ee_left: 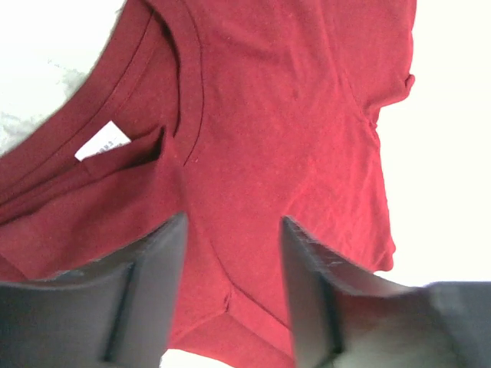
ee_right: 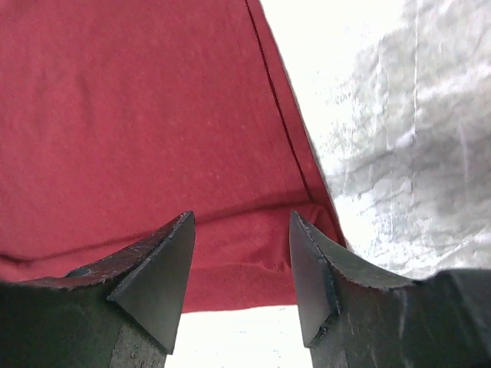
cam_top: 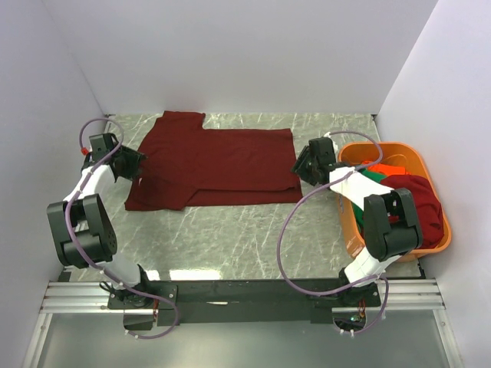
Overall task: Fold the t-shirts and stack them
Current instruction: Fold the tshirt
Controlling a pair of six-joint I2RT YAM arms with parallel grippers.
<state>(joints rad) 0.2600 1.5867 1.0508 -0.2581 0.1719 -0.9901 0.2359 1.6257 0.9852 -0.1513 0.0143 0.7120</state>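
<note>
Item under inspection: one dark maroon t-shirt [cam_top: 215, 165] lies flat on the marbled table [cam_top: 245, 238], in the far half of the top view, toward 12 o'clock from the arm bases. Its long axis runs 9 to 3 o'clock. The collar end points to 9 o'clock and the hem to 3 o'clock. One sleeve juts toward 12 o'clock at the collar end. The near edge shows a step, the left part reaching further toward 6 o'clock. The left gripper [cam_top: 136, 163] sits at the collar end. Its wrist view shows both fingers spread, with the neckline and a white label [ee_left: 103, 141] beyond them and nothing clamped. The right gripper [cam_top: 301, 165] sits at the hem end. Its fingers are likewise parted above the stitched hem corner, released. An orange basket [cam_top: 399, 147] stands at 3 o'clock, just beside the right arm. It holds a green shirt [cam_top: 374, 175], an orange-red shirt [cam_top: 383, 165] and a second maroon shirt [cam_top: 426, 201], all bunched.
</note>
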